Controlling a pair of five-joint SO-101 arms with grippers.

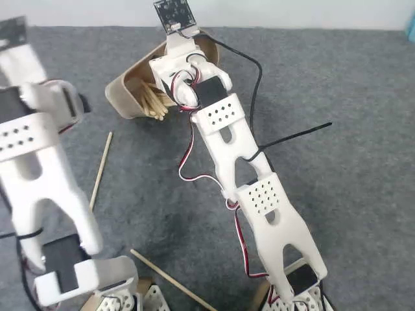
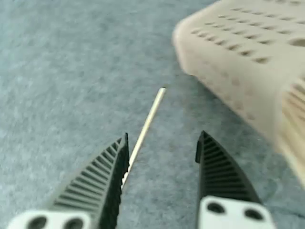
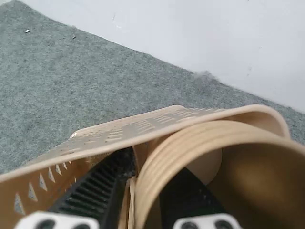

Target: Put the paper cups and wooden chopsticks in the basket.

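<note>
The right gripper [image 3: 152,164] sat inside the tan perforated basket [image 1: 120,94] at the far side of the grey carpet [image 1: 337,194]. Its jaws were drawn narrow on the wall of the nested paper cups [image 3: 200,136], one finger outside the rim and the other inside. The cups lay within the basket's walls but had not yet been let go. A bundle of wooden chopsticks [image 1: 155,102] lay in the basket beside them, ends poking out at its open side.

The left gripper [image 2: 163,138] was moving well above the carpet with its jaws wide and holding nothing. A loose chopstick [image 2: 145,125] lay flat on the carpet between them, nearer one finger, its far end pointing toward the basket close by. A second loose chopstick [image 1: 170,278] lay well apart from the basket, near the arms' bases.

By the look of it the task was well along: the cups needed only a release and a clean withdrawal. What remained was the two stray chopsticks — the one under the left gripper seemed the next pick, and the one by the bases would come after.
</note>
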